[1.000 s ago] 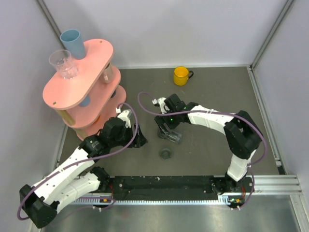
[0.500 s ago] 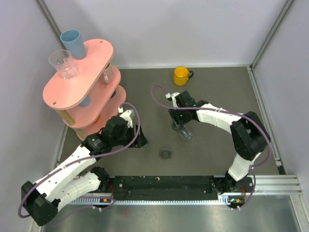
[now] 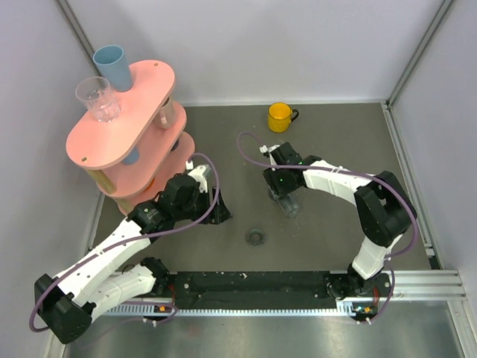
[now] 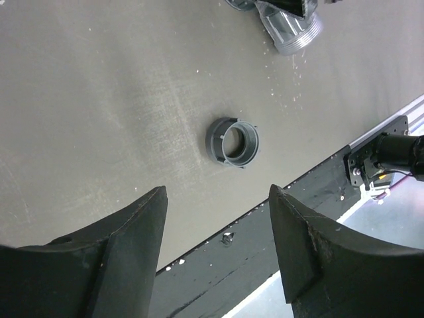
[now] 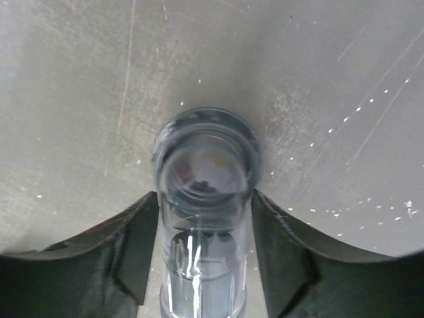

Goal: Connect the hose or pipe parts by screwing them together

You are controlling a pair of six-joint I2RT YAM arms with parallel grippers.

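A clear grey pipe piece (image 5: 205,179) with a threaded end stands tilted on the mat, and my right gripper (image 5: 204,194) is shut on it, a finger pressed against each side. From above, that pipe piece (image 3: 290,207) pokes out just under the right gripper (image 3: 285,195) at mid-table. The dark ring nut (image 3: 256,237) lies flat by itself nearer the front edge. My left gripper (image 4: 217,192) hangs open above the mat with the ring nut (image 4: 232,141) ahead of its fingers and apart from them. The pipe piece (image 4: 289,30) shows at the top of that view.
A yellow mug (image 3: 280,116) sits at the back of the mat. A pink tiered shelf (image 3: 123,127) fills the left side, carrying a blue cup (image 3: 113,66) and a clear glass (image 3: 98,98). A black rail (image 3: 253,283) runs along the near edge.
My right gripper closed on the pipe piece and carried it right and a little back. The left gripper stayed almost where it was. The ring nut stayed put.
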